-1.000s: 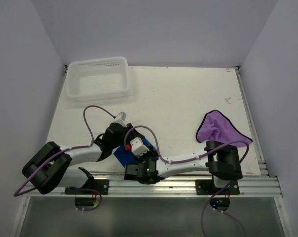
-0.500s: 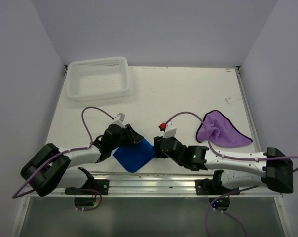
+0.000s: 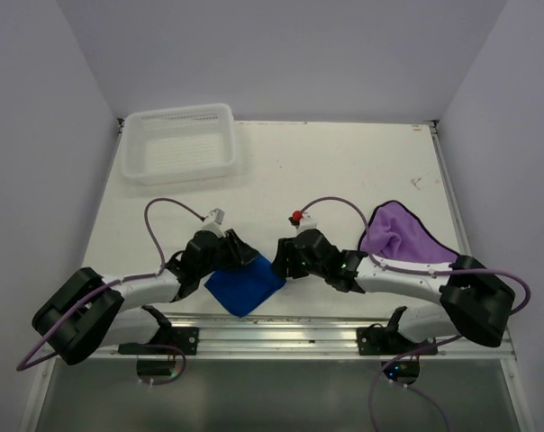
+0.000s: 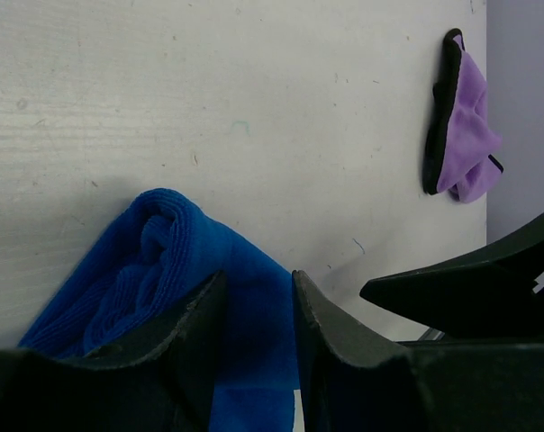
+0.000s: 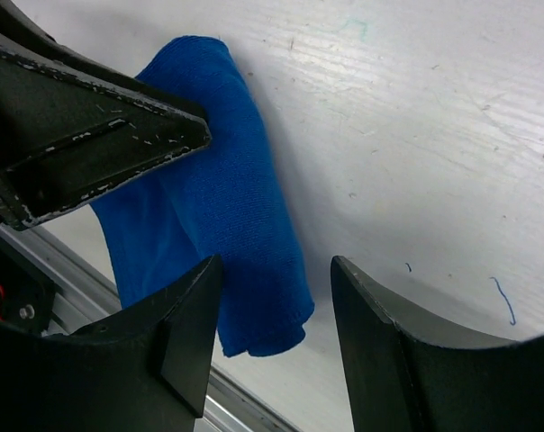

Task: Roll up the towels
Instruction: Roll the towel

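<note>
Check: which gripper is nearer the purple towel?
Right. The right gripper hovers at the right edge of the blue towel, with the purple towel off to its right. The left gripper sits at the blue one's other side, farther away.

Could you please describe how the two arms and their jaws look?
Both the left arm and the right arm have white links with black joints. A purple cable loops along each. The jaws are black and wedge-shaped; one shows scuffed edges. A red cap sits on the right wrist.
</note>
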You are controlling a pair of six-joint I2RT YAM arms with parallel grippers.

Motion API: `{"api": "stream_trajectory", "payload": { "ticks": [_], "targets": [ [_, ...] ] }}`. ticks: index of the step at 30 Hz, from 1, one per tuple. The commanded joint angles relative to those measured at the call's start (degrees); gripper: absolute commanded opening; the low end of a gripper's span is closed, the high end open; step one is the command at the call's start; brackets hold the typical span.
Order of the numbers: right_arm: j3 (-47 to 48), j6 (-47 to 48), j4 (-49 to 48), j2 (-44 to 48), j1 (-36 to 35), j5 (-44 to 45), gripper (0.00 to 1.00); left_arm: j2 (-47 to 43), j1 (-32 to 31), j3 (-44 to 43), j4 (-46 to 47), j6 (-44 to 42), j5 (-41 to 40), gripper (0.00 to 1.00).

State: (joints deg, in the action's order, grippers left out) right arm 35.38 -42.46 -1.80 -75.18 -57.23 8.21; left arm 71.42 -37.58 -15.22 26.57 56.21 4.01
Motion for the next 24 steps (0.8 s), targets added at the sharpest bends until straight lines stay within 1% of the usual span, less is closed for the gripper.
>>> {"api": "stream_trajectory", "payload": {
  "ticks": [1,6,14,16,20,21,24],
  "targets": [
    [-0.48,-1.05,-5.22,-3.21,0.28,-4.95,0.55,1.0,-0.12,3.18,-7.32,-1.8,-1.9,0.4],
    [-2.5,-1.05,-9.53,-5.42,0.28,-7.42,0.55,1.0,-0.21,3.45,-7.06,-1.8,-1.9,0.4],
    [-4.17,-0.52,-11.73,-9.63,0.28,-7.94,0.54,-0.05,-0.12,3.88,-8.11,-2.15,-2.17,0.4],
    [-4.44,-0.08,-12.61,-10.77,0.28,-9.78,0.52,-1.19,-0.12,4.06,-8.72,-2.06,-2.43,0.4],
    [-4.79,0.71,-13.05,-12.27,0.02,-9.97,0.49,-2.6,-0.21,3.45,-10.3,-2.41,-2.96,0.4],
    [-4.62,1.23,-12.44,-12.27,-0.25,-9.79,0.45,-2.86,-0.12,3.19,-10.74,-2.5,-3.3,0.41],
    [-3.74,3.52,-10.16,-11.66,-1.65,-8.3,0.38,-3.3,-0.21,2.22,-11.8,-3.03,-3.75,0.41]
  ]
}}
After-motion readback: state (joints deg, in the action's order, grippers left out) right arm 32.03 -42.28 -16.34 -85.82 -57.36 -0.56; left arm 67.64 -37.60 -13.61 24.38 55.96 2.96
